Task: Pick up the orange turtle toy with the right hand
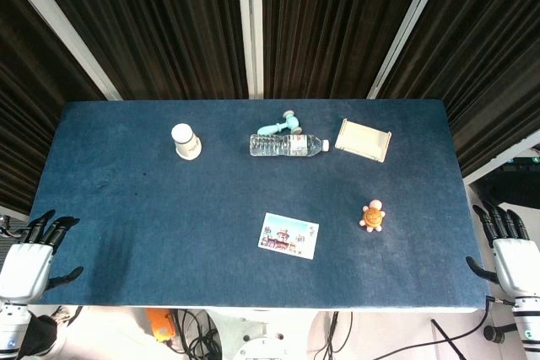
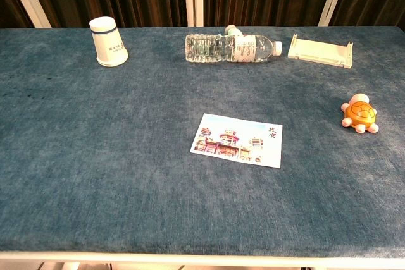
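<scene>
The orange turtle toy [image 1: 372, 216] [image 2: 360, 113] lies on the blue table [image 1: 152, 225], right of centre and toward the front. My right hand [image 1: 506, 250] hangs off the table's right front corner, well to the right of the turtle, with its fingers spread and nothing in it. At the left front corner my left hand [image 1: 32, 257] is likewise open and empty. Neither hand shows in the chest view.
A picture postcard [image 1: 288, 235] [image 2: 237, 140] lies front centre. Along the back stand an upside-down paper cup [image 1: 186, 141] [image 2: 108, 43], a lying water bottle [image 1: 287, 144] [image 2: 231, 48] with a teal toy [image 1: 281, 125] behind it, and a beige tray [image 1: 364, 139] [image 2: 320, 51].
</scene>
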Robot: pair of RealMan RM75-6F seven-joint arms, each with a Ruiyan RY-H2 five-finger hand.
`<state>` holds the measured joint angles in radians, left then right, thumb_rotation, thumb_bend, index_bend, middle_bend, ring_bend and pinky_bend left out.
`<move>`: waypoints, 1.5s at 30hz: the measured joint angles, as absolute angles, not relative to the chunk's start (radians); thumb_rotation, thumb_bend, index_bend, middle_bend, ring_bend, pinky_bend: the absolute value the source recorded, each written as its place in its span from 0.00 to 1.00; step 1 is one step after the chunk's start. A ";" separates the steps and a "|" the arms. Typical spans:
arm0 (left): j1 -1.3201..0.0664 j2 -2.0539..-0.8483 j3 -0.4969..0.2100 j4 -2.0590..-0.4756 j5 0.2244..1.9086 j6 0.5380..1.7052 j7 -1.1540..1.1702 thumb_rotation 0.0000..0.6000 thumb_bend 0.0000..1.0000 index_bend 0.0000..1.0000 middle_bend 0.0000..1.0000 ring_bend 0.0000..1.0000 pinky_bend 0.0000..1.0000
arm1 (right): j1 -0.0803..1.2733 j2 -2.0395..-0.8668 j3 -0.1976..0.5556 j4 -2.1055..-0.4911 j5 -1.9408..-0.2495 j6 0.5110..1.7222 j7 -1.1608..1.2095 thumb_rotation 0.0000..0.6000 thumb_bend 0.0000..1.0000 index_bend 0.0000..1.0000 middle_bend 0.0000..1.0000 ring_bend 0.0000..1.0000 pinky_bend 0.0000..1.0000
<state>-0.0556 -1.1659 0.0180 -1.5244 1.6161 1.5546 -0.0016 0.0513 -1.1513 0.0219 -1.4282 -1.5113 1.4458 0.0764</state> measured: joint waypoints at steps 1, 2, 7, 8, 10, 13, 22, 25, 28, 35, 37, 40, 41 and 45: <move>-0.054 -1.165 0.018 -1.524 1.616 1.556 -0.002 1.00 0.03 0.20 0.18 0.05 0.15 | 0.051 -1.151 0.021 -1.428 -1.511 1.445 0.076 1.00 0.13 0.00 0.00 0.00 0.00; -0.053 -1.165 0.019 -1.524 1.616 1.557 -0.001 1.00 0.03 0.20 0.18 0.05 0.15 | 0.052 -1.152 0.021 -1.428 -1.511 1.444 0.075 1.00 0.13 0.00 0.00 0.00 0.00; -0.054 -1.164 0.019 -1.526 1.614 1.552 0.002 1.00 0.03 0.20 0.18 0.05 0.15 | 0.054 -1.155 0.024 -1.427 -1.507 1.439 0.069 1.00 0.13 0.00 0.00 0.00 0.00; -0.054 -1.164 0.019 -1.527 1.614 1.552 0.003 1.00 0.03 0.20 0.18 0.05 0.15 | 0.056 -1.156 0.024 -1.427 -1.507 1.437 0.066 1.00 0.13 0.00 0.00 0.00 0.00; -0.055 -1.162 0.018 -1.528 1.613 1.550 0.004 1.00 0.03 0.20 0.18 0.05 0.15 | 0.060 -1.158 0.025 -1.428 -1.508 1.434 0.061 1.00 0.13 0.00 0.00 0.00 0.00; -0.056 -1.156 0.016 -1.531 1.608 1.547 0.000 1.00 0.03 0.20 0.18 0.05 0.15 | 0.071 -1.161 0.028 -1.432 -1.510 1.423 0.043 1.00 0.13 0.00 0.00 0.00 0.00; -0.065 -1.157 0.008 -1.504 1.589 1.525 -0.044 1.00 0.03 0.20 0.18 0.05 0.15 | 0.180 -1.169 0.057 -1.475 -1.507 1.292 -0.137 1.00 0.14 0.00 0.04 0.00 0.00; -0.069 -1.160 0.009 -1.496 1.590 1.520 -0.054 1.00 0.03 0.20 0.18 0.05 0.15 | 0.239 -1.184 0.075 -1.488 -1.490 1.215 -0.221 1.00 0.15 0.00 0.07 0.00 0.00; -0.068 -1.159 0.011 -1.494 1.595 1.525 -0.057 1.00 0.03 0.20 0.18 0.05 0.15 | 0.299 -1.220 0.092 -1.486 -1.462 1.138 -0.293 1.00 0.16 0.01 0.09 0.00 0.00; -0.066 -1.157 0.013 -1.493 1.590 1.522 -0.061 1.00 0.03 0.20 0.18 0.05 0.15 | 0.401 -1.333 0.105 -1.447 -1.406 1.021 -0.377 1.00 0.22 0.07 0.14 0.00 0.00; -0.067 -1.158 0.013 -1.490 1.586 1.518 -0.063 1.00 0.03 0.21 0.18 0.05 0.15 | 0.412 -1.351 0.103 -1.436 -1.406 1.017 -0.384 1.00 0.22 0.11 0.17 0.00 0.00; -0.068 -1.159 0.012 -1.485 1.582 1.511 -0.068 1.00 0.03 0.21 0.18 0.05 0.15 | 0.427 -1.372 0.097 -1.417 -1.410 1.012 -0.394 1.00 0.23 0.16 0.22 0.00 0.00; -0.068 -1.159 0.013 -1.483 1.581 1.510 -0.071 1.00 0.03 0.21 0.18 0.05 0.15 | 0.431 -1.378 0.094 -1.412 -1.412 1.012 -0.395 1.00 0.23 0.18 0.24 0.00 0.00; -0.068 -1.162 0.013 -1.474 1.577 1.507 -0.079 1.00 0.03 0.21 0.18 0.05 0.15 | 0.440 -1.398 0.085 -1.393 -1.416 1.013 -0.397 1.00 0.24 0.27 0.29 0.00 0.00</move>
<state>-0.0685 -1.1616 0.0126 -1.4743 1.5767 1.5070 -0.0794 0.4395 -1.3980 0.0853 -1.3935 -1.4158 1.0127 -0.3972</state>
